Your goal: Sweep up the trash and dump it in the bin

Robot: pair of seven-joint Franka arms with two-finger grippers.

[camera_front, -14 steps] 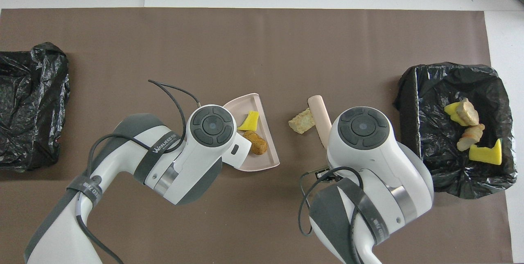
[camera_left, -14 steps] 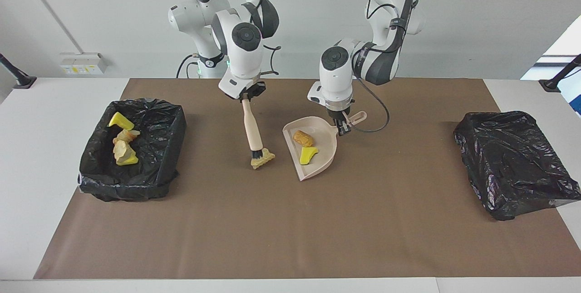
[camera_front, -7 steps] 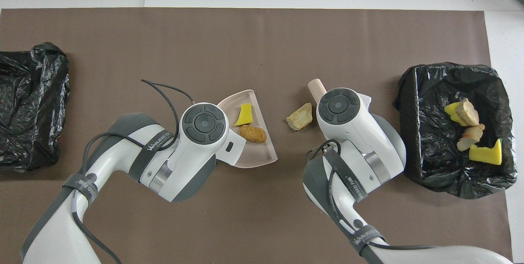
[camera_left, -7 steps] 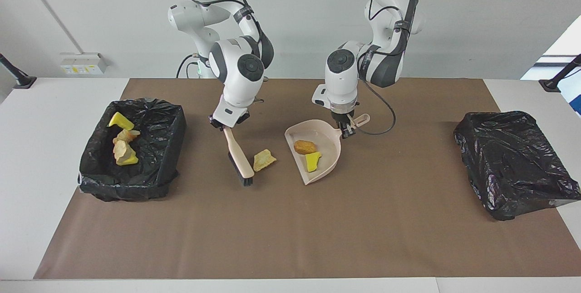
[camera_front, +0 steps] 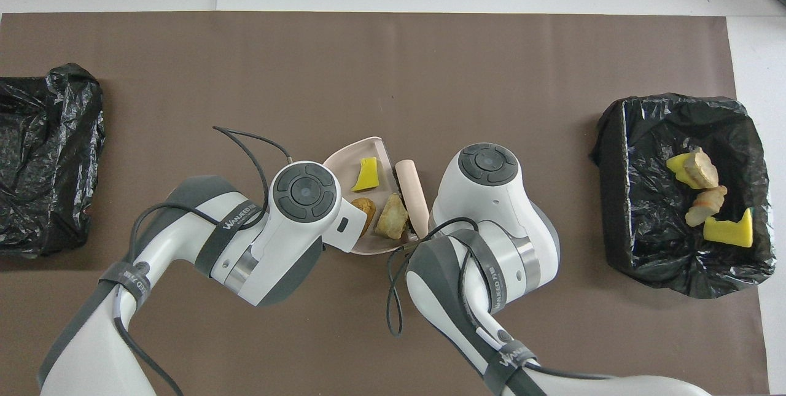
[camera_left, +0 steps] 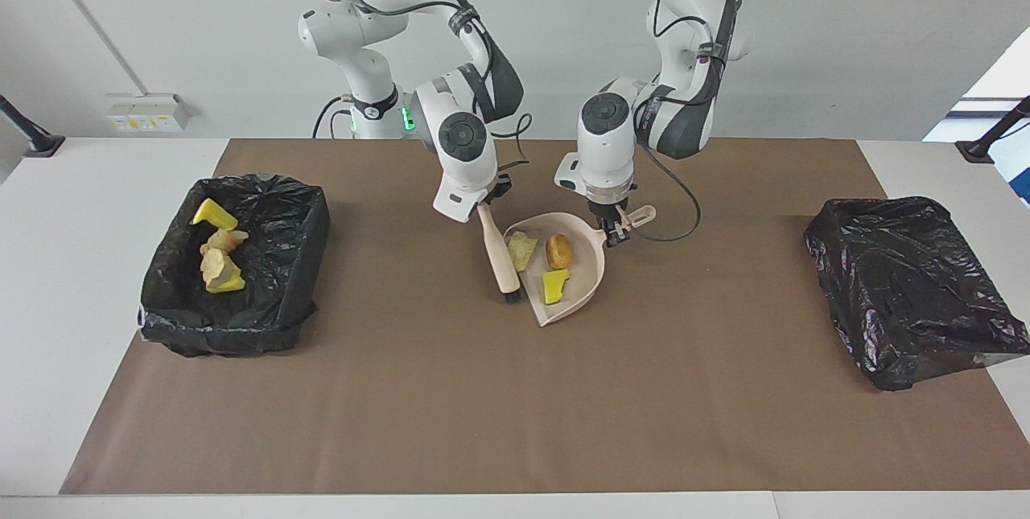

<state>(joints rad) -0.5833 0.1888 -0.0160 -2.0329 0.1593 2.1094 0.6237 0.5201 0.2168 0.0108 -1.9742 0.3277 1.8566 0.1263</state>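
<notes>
I see my left gripper (camera_left: 615, 231) with its fingers clamped tight on the handle of the beige plastic dustpan (camera_left: 586, 294), which lies flat on the brown mat (camera_left: 515, 390) covering the surface. My right gripper (camera_left: 483, 209) has its fingers closed around the handle of the beige brush with black bristles (camera_left: 500, 257), and the brush head rests at the dustpan's open edge, toward the right arm's end.

Three pieces of trash sit inside the dustpan: a tan bread-like lump (camera_left: 521, 249) just beside the brush, an orange-brown lump (camera_left: 558, 250) next to it, and a bright yellow sponge chunk (camera_left: 554, 286) farther from the robots. Four more pieces (camera_left: 216, 253) lie in the black-lined bin (camera_left: 294, 261) at the right arm's end. A second black-lined bin (camera_left: 909, 286) stands at the left arm's end.
</notes>
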